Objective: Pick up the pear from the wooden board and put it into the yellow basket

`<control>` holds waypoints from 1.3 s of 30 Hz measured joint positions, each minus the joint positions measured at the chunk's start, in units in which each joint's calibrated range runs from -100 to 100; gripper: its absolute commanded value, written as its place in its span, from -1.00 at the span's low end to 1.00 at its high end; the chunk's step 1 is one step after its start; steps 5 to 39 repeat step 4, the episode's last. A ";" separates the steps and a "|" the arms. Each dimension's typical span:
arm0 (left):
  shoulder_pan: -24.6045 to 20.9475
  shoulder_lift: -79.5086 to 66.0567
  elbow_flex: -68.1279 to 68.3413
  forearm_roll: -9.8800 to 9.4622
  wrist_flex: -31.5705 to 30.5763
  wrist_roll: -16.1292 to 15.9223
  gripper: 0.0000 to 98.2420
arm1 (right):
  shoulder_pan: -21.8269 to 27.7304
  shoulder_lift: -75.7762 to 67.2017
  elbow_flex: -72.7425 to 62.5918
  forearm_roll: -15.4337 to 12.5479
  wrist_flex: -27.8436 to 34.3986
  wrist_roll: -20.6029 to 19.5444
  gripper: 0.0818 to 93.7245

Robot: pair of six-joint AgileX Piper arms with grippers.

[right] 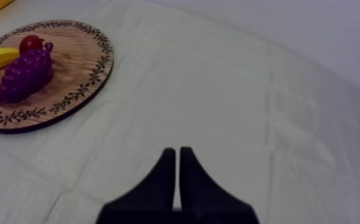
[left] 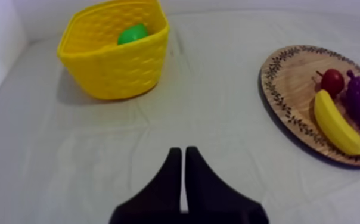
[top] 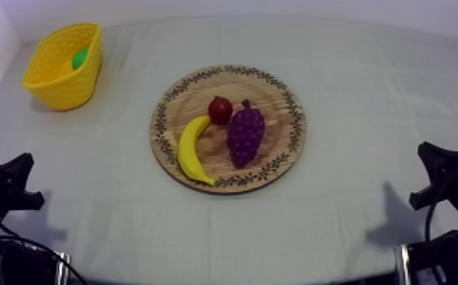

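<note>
Top view shows you the pear (top: pixel 79 58) as a green shape inside the yellow basket (top: pixel 61 85) at the far left of the table, well apart from the wooden board (top: pixel 277 114), so by my reading the task is already done. The board carries a banana (top: pixel 190 148), a small red fruit (top: pixel 219 110) and a bunch of grapes (top: pixel 245 135), and no pear. Your left gripper (left: pixel 183 152) hangs well above bare cloth, its fingers pressed together into a narrow wedge with nothing between them. The right gripper (right: pixel 177 152) is clenched on nothing likewise, over bare cloth with the board well apart from it. Should you need to take the pear again, expect a light, hard toy whose smooth skin looks likely to slip. I would close across its broad belly rather than the narrow neck. In the left wrist view it sits low inside the basket, toward the near right wall, so that wall may crowd one finger.
</note>
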 measured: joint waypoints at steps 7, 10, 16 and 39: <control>0.00 0.00 0.02 -0.07 -0.08 6.18 -1.00 | 0.00 0.00 0.00 0.00 0.00 0.03 -0.99; 0.00 0.00 0.02 -0.07 -0.08 6.18 -1.00 | 0.00 0.00 0.00 0.00 0.00 0.03 -0.99; 0.00 0.00 0.02 -0.07 -0.08 6.18 -1.00 | 0.00 0.00 0.00 0.00 0.00 0.03 -0.99; 0.00 0.00 0.02 -0.07 -0.08 6.18 -1.00 | 0.00 0.00 0.00 0.00 0.00 0.03 -0.99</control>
